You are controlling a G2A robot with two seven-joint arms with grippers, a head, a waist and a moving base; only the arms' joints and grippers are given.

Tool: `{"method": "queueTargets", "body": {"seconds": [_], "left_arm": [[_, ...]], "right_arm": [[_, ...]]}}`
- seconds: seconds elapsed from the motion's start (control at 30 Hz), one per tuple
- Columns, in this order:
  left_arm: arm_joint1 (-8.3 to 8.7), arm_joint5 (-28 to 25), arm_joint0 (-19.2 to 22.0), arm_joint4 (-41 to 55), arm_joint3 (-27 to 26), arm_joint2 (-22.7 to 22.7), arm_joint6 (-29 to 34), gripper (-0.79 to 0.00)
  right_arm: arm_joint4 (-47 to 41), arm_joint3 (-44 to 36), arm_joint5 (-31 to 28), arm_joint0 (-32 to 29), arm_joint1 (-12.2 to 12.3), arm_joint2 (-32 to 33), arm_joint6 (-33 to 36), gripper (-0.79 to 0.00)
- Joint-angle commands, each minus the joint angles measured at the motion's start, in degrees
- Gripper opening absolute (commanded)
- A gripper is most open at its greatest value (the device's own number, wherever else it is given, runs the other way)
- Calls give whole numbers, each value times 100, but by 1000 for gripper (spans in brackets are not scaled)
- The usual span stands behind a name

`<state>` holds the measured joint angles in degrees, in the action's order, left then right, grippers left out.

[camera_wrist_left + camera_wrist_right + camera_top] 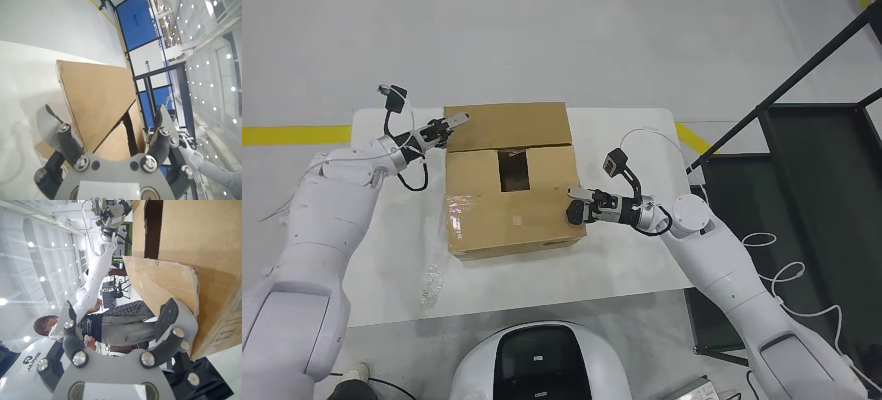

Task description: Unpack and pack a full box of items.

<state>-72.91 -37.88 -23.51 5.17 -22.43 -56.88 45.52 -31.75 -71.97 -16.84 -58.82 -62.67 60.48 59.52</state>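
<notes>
So the cardboard box (512,215) sits in the middle of the white table (392,270). Its inner flaps (477,172) are down with a dark gap between them, and the far flap (507,125) is folded outward and the near flap (512,225) inward over the box top. The left gripper (455,122) is at the far flap's left corner, fingers spread wide, with the flap in the gap but not pinched. The right gripper (575,208) is at the near flap's right end, also spread wide, with one finger (167,315) right up against that flap's edge.
</notes>
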Motion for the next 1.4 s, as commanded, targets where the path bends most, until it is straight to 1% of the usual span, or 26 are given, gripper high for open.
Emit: {"method": "queueTargets", "body": {"seconds": [0.0,0.13,0.23,0.4,0.5,0.63,0.87,0.93,1.13,1.23,1.37], "left_arm": [[-58,-173,88,126,153,11,93,0],[-129,-466,197,360,319,-11,301,0],[-142,-747,247,514,424,-58,475,0],[-105,-1175,217,796,465,-176,872,0],[-56,-1216,99,845,245,-184,873,0],[84,-1238,-138,806,-171,-155,851,0],[389,-1191,-571,770,-913,-102,898,0],[477,-1155,-697,839,-1169,-93,934,0],[763,-902,-1013,814,-1908,37,1187,0],[871,-860,-1123,887,-2157,69,1229,0],[1023,-975,-1262,1180,-2421,-27,1114,0]], "right_arm": [[0,0,0,0,0,0,0,0],[0,0,0,0,0,0,0,0],[0,0,0,0,0,0,0,0],[0,0,0,0,0,0,0,0],[0,0,0,0,0,0,0,0],[0,0,0,0,0,0,0,0],[0,0,0,0,0,0,0,0],[9,-110,37,-70,-1,24,-139,0],[-21,-330,123,-167,28,214,-206,0],[-15,-374,170,-188,37,273,-206,0],[9,-386,247,-234,57,368,-160,0]]}}
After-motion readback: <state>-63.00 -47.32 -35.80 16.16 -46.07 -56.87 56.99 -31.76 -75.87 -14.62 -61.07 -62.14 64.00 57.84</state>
